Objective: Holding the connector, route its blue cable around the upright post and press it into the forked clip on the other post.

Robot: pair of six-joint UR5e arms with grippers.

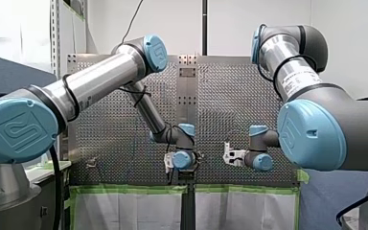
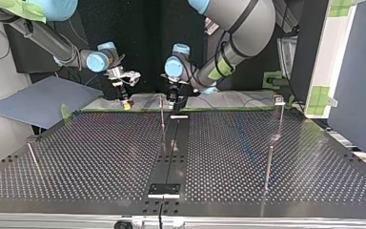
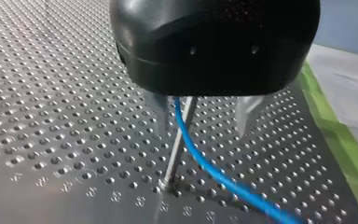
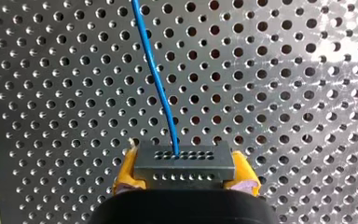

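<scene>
Both arms work near the far edge of the table [image 2: 100, 157] in the top view, where green tape [image 3: 335, 135] runs along the rim. The rest of the holed table is wide and flat, with lots of room between the thin posts.

Our right gripper [image 4: 185, 169] squeezes the connector [image 4: 185, 161] tight between its yellow pads [image 4: 127, 170]. The connector is a small dark grey block with rows of tiny holes. The blue cable [image 4: 156, 79] comes out of one hole and runs ahead over the table.

Our left gripper [image 3: 204, 116] has its two metal fingers [image 3: 248, 114] spread apart. An upright post [image 3: 177, 144] stands between them, and the blue cable passes just beside that post.

We count two arms, two grippers, one connector and one cable. In the top view we count four posts. One stands by our left gripper. One carries the clip [image 2: 279, 99] on top. One is nearer the camera [image 2: 269, 164], and one leans at the view's left [image 2: 32, 155].
</scene>
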